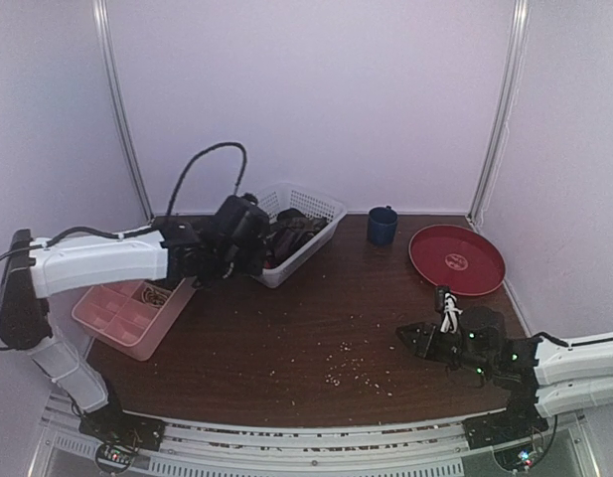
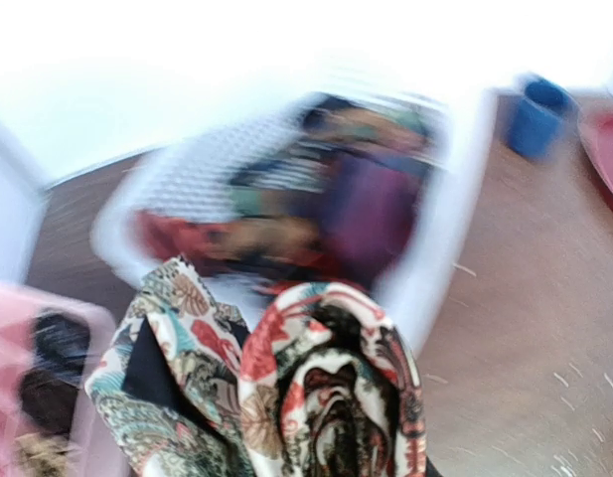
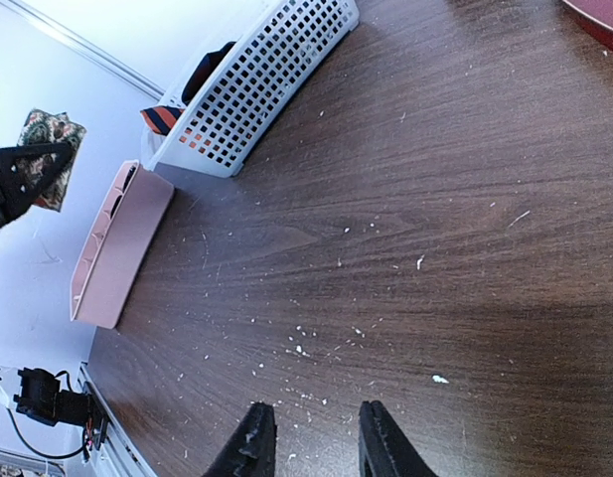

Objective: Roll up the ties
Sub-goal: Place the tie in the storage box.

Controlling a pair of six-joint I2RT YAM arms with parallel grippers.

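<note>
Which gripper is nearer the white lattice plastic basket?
Left. Left gripper, holding a patterned fabric tie, is beside the white lattice basket; right gripper is far off, near the red round plate.

The right gripper (image 3: 311, 427) pokes in from the bottom. Its two black fingers are apart and nothing is between them. Little white crumbs (image 3: 301, 350) lie on the brown table (image 3: 435, 219). At the top sits a white basket (image 3: 276, 70) full of holes. A striped tie (image 3: 163, 119), orange and dark, shows through its end. Near it lies a pink tray (image 3: 112, 253). Far left, the left gripper (image 3: 33, 174) holds a patterned tie (image 3: 50, 129) up off the table. A red plate (image 3: 602, 12) peeks in at the top right corner.
</note>
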